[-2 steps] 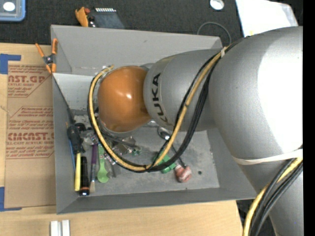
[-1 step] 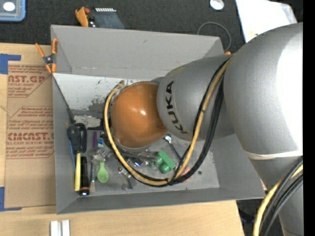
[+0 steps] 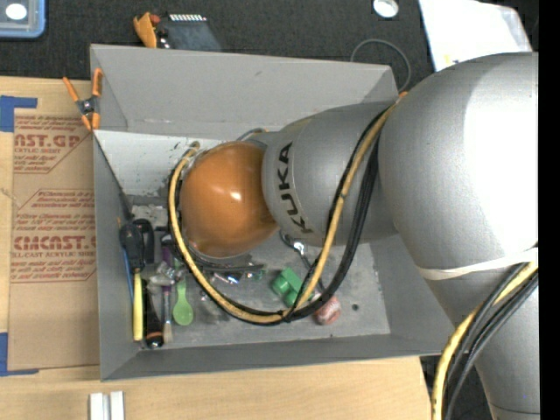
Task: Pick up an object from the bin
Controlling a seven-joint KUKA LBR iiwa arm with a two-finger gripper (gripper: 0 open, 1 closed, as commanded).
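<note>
I take my bearings from the orange cover [image 3: 223, 201] on the wrist, which hangs over the middle of the grey bin [image 3: 262, 81]. The gripper sits beneath it, and I cannot tell whether it is wide or narrow, or whether it has anything.

I also cannot tell which thing it is over. A tangle of small dark bits [image 3: 232, 276] lies by the cover's lower edge. A green block [image 3: 287, 285] lies just below and right of the cover, with a small pinkish lump [image 3: 327, 311] further right. Below and left of the cover is a green spoon-shaped piece [image 3: 182, 307]. Further left, a heap includes a black piece [image 3: 136, 239] and a yellow stick [image 3: 137, 309].

I judge the block the best candidate. It is probably light, stiff plastic and perhaps a little slick, so I would grip it squarely across two opposite flat faces. The spoon looks thin and lies flat, so it would be harder to pinch.
</note>
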